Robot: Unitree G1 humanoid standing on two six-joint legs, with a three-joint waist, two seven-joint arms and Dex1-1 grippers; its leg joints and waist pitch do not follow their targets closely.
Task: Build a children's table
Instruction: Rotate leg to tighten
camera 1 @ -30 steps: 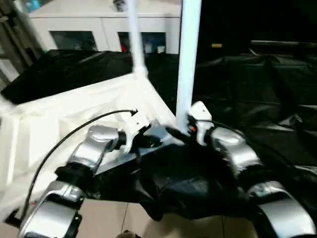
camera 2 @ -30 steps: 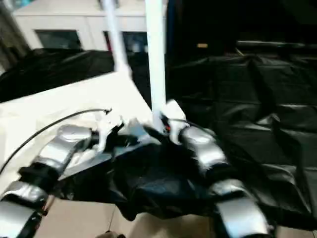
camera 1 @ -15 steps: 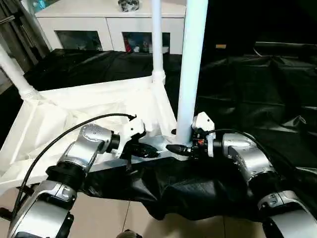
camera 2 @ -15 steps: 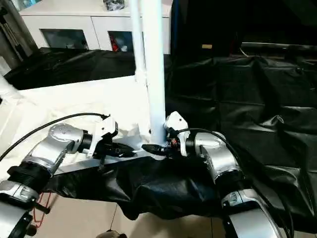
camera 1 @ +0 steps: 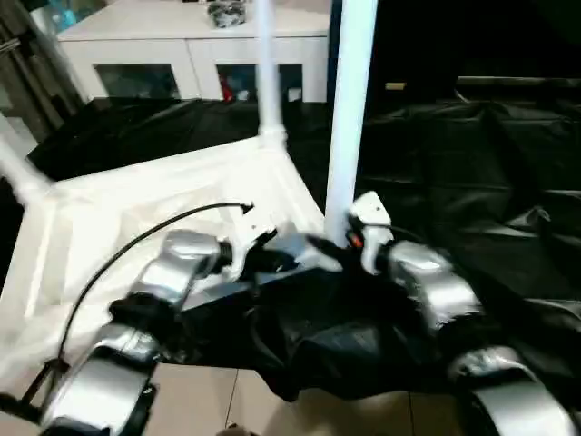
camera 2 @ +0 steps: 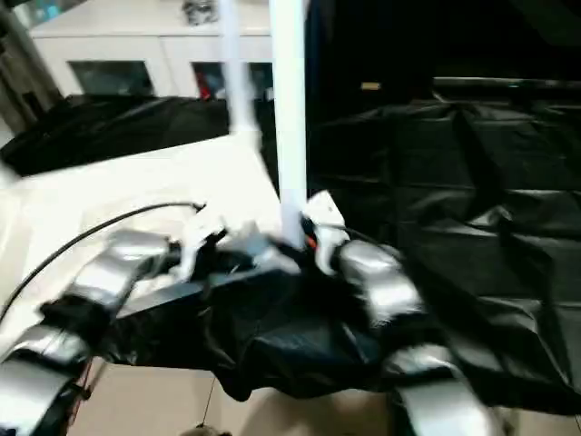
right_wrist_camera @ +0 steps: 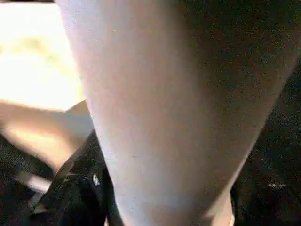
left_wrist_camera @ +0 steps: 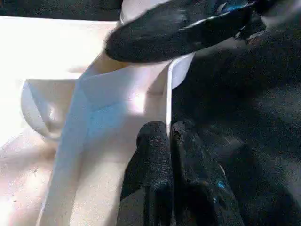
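Grip unchanged, left end effector [left_wrist_camera: 169, 141] still pinching tabletop rim [left_wrist_camera: 168, 101]

Table top [camera 1: 136, 213] white, ribbed underside white. 3 upright legs white; nearest leg [camera 1: 349, 118] faintly bluish. Work-table drape [camera 1: 472, 163] black, glossy creases. Cabinet [camera 1: 191, 45] white, dark glass doors. Forearms [camera 1: 427, 286] silver. Gripper fingers [left_wrist_camera: 155, 174] black. Cable [camera 1: 136, 245] black. Floor [camera 1: 209, 400] beige tile.
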